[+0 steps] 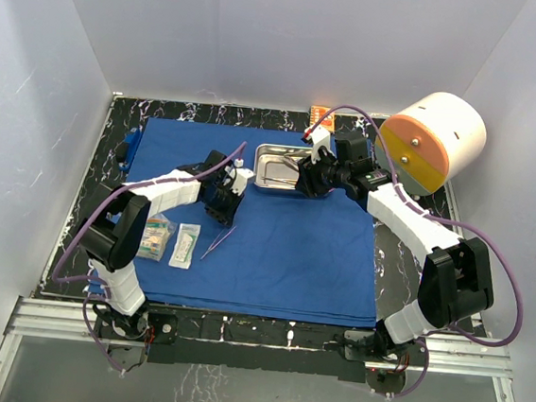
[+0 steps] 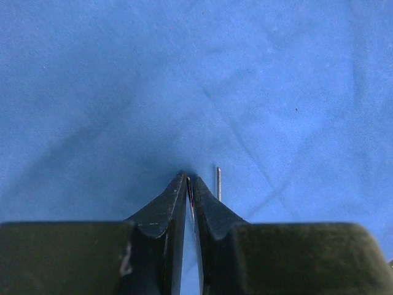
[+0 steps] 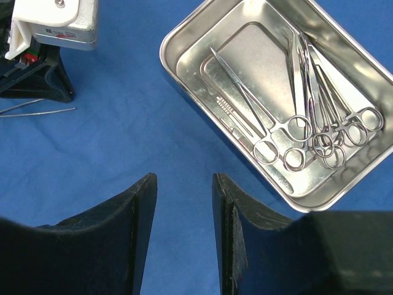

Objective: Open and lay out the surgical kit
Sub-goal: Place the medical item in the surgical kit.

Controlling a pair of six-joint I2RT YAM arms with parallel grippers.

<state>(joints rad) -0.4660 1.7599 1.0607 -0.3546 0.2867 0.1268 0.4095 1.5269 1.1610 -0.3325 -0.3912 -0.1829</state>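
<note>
Left gripper [image 2: 189, 179] pressed almost together, pinching slender steel forceps [image 1: 216, 244] low on large royal-blue cloth wrap [image 1: 292, 251]. Right gripper [image 3: 184, 181] spread, hovering over cloth just beside shiny rectangular steel tray [image 3: 258, 49] holding scissors-like steel clamps [image 3: 313, 123]. Two small clear packets [image 1: 185, 245] near cloth's left edge.

Tray [image 3: 258, 52] sits ahead-right of my R claw [image 3: 184, 178], clamps [image 3: 319, 123] in it; forceps [image 3: 37, 110] lie on cloth [image 3: 123, 135] off to L.
</note>
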